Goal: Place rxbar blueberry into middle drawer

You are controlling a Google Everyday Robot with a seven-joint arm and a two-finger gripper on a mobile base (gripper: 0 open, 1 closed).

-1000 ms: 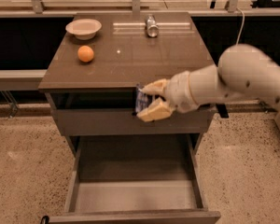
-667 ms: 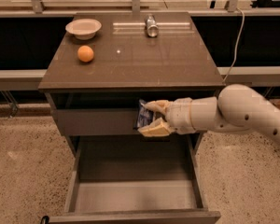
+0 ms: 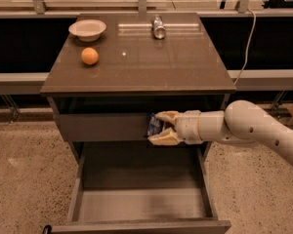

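The small flat snack bar (image 3: 154, 125), dark blue wrapper with white print, is up in the air, standing on edge and slightly crumpled. It's pinched top and bottom between the two tan fingers of the tool (image 3: 158, 127), which reaches in from 3 o'clock. The bar hangs above the 12 o'clock end of the wide, deep grey-brown box drawer (image 3: 76, 190). That drawer stands open toward 6 o'clock, tall side walls and paler grey floor showing.
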